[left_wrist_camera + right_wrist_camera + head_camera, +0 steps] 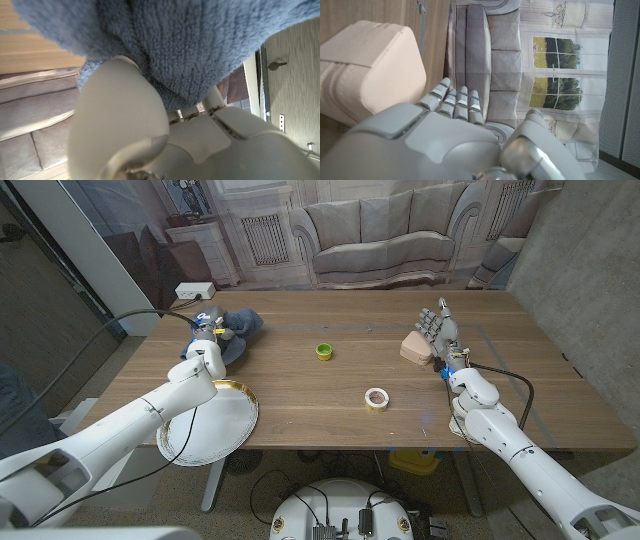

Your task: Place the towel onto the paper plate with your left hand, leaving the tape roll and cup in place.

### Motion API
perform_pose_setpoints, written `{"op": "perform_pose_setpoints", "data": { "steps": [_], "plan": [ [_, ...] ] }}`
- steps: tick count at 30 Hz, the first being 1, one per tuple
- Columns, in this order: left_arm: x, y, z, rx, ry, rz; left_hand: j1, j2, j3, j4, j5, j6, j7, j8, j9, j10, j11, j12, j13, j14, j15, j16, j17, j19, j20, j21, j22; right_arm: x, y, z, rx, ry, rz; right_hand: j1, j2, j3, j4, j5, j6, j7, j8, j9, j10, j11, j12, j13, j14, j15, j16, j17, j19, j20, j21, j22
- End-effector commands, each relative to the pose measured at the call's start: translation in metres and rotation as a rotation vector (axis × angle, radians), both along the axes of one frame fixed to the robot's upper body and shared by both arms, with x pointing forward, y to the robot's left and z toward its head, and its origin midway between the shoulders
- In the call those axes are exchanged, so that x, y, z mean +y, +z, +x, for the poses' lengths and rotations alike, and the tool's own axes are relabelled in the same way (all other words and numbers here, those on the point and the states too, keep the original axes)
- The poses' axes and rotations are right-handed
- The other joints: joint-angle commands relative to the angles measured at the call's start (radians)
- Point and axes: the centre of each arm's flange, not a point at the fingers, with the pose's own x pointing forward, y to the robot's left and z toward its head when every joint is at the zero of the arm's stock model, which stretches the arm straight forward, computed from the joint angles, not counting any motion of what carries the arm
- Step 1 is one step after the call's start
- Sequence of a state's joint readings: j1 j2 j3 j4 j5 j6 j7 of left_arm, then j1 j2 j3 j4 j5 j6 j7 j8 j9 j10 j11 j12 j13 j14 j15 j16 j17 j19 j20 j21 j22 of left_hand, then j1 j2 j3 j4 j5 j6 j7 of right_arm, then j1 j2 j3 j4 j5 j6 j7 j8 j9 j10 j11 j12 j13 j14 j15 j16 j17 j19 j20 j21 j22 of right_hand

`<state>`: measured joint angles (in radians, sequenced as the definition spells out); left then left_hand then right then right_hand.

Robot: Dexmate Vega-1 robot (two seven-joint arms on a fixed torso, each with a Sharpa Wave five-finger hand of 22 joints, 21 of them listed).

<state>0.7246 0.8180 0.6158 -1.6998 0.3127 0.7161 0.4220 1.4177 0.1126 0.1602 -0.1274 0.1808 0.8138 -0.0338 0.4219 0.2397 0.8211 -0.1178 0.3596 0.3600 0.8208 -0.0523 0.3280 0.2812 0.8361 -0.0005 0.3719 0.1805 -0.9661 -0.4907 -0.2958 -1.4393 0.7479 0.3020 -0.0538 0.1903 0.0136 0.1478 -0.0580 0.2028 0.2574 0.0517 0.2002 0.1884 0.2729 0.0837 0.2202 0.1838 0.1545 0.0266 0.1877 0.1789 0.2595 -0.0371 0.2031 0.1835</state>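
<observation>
Left hand [207, 352]: at the far left of the table, on the blue towel [232, 332]. In the left wrist view the fingers [220, 102] ran into the blue pile of the towel [200, 45] and the cloth lay over them. Judged to be gripping the towel; how far the fingers closed could not be told, since the cloth hid their tips.
Table [330, 415]: wooden, bearing all items listed below.
Paper plate [215, 425]: at the near left edge, partly overhanging the table, with the left forearm crossing above it. Nothing lay on it.
Towel: bunched at the far left, beyond the plate and apart from it. Not yet on the plate.
Right hand [437, 330]: at the far right, standing with fingers straight and apart, holding nothing. Just beside a tan block [417, 348]; the right wrist view showed the block [370, 70] close by the fingers [455, 102], contact not determinable.
Tape roll [377, 398]: near centre-right, lying flat, undisturbed.
Cup [324, 351]: small, green, mid-table, upright, undisturbed.
Progress: early stage by judgement. Grasp apparently made; the lift, the carry toward the near edge and the release on the plate remained.
</observation>
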Motion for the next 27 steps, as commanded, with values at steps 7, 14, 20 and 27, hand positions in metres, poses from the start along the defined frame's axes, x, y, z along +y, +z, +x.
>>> {"op": "perform_pose_setpoints", "data": {
  "steps": [7,14,20,27],
  "plan": [
    [-0.007,0.016,-0.028,-0.024,0.002,0.022,0.024,0.035,0.009,0.012,0.001,0.015,0.004,0.007,0.002,0.017,-0.003,0.001,0.011,0.063,-0.124,0.004,0.009,0.092,-0.080,0.011,0.002,-0.004,-0.002,-0.002,0.001,-0.004,0.009,-0.001,0.004,-0.004,-0.002,0.000,0.008,0.001,-0.003,0.002,0.008,-0.001,-0.005,0.003,0.004,-0.001,-0.001,0.005,-0.001,-0.006,0.000,0.002],
    [-0.005,0.020,-0.037,-0.047,-0.043,0.021,0.023,0.035,0.011,0.012,0.001,0.021,0.003,0.009,0.001,0.021,-0.007,0.000,0.015,0.072,-0.128,0.005,0.012,0.101,-0.081,0.015,0.002,-0.006,-0.004,-0.004,0.002,-0.011,0.013,-0.001,0.005,-0.005,-0.002,0.000,0.008,0.001,-0.003,0.002,0.008,0.000,-0.005,0.003,0.005,-0.002,-0.001,0.005,-0.001,-0.006,0.000,0.002],
    [-0.002,0.023,-0.043,-0.057,-0.064,0.007,0.022,0.035,0.013,0.013,0.001,0.024,0.005,0.011,0.000,0.024,-0.005,-0.002,0.019,0.075,-0.130,0.004,0.014,0.106,-0.083,0.018,0.002,-0.007,-0.004,-0.007,0.000,-0.019,0.018,-0.001,0.006,-0.005,-0.002,0.000,0.008,0.002,-0.003,0.002,0.008,0.001,-0.005,0.003,0.005,-0.001,-0.001,0.006,-0.001,-0.005,0.000,0.002],
    [0.002,0.022,-0.052,-0.065,-0.089,-0.003,0.021,0.035,0.015,0.014,0.002,0.027,0.004,0.012,-0.001,0.028,-0.004,-0.003,0.023,0.078,-0.130,0.002,0.017,0.107,-0.083,0.020,0.002,-0.008,-0.005,-0.011,-0.002,-0.026,0.019,-0.001,0.006,-0.005,-0.002,0.000,0.008,0.000,-0.003,0.002,0.008,0.002,-0.005,0.003,0.005,-0.001,-0.001,0.006,-0.001,-0.006,0.000,0.002]
  ]
}}
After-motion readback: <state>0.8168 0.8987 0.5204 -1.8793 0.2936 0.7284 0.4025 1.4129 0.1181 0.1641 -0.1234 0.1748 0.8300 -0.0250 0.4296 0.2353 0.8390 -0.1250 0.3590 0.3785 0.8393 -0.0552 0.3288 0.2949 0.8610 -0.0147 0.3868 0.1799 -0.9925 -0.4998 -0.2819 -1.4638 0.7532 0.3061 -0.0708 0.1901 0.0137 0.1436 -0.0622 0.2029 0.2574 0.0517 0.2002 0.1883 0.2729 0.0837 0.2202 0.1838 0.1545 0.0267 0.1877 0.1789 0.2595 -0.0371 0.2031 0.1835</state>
